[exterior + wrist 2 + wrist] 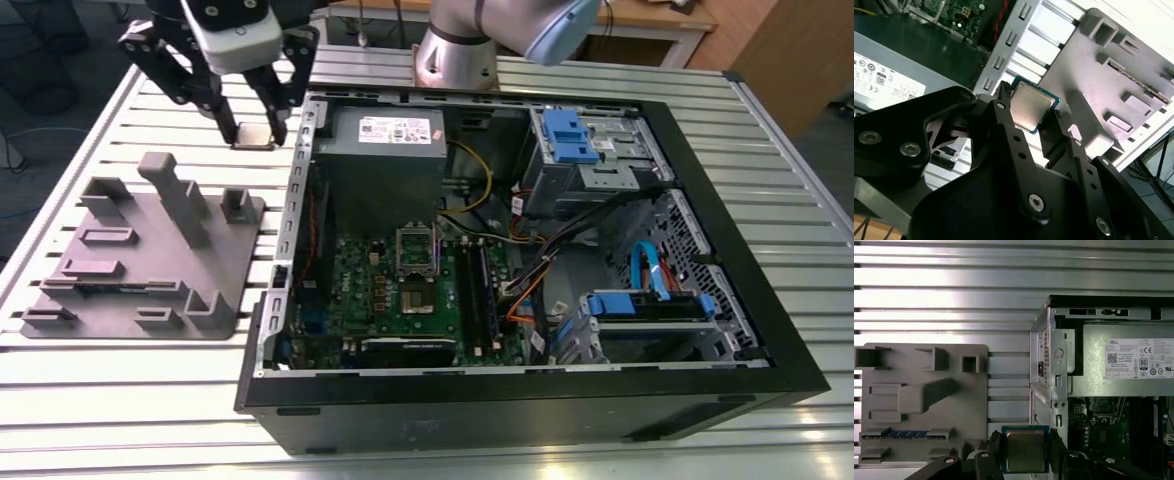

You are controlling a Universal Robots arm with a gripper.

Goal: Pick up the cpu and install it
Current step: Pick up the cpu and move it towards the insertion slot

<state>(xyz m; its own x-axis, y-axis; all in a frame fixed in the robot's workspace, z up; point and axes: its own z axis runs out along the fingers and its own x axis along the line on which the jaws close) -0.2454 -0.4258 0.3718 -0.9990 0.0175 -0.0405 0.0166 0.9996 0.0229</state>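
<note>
The cpu (pixel 1031 105) is being gripped by two opposite edges between the closed jaws of the gripper (pixel 1029 109), with its pale metal top being turned toward both wrist cameras. It is being held in the air above the slatted table (pixel 120 400), over the gap between the grey tray (pixel 147 250) and the side wall of the open computer case (pixel 534 395). The step in hand is being judged as the carry toward the case. To be done well, the chip is best being carried flat, with the grip left unchanged and the case wall being cleared with room to spare. Farther in, the socket (pixel 416 250) is being seen on the motherboard (pixel 387 300), well apart from the chip.
</note>
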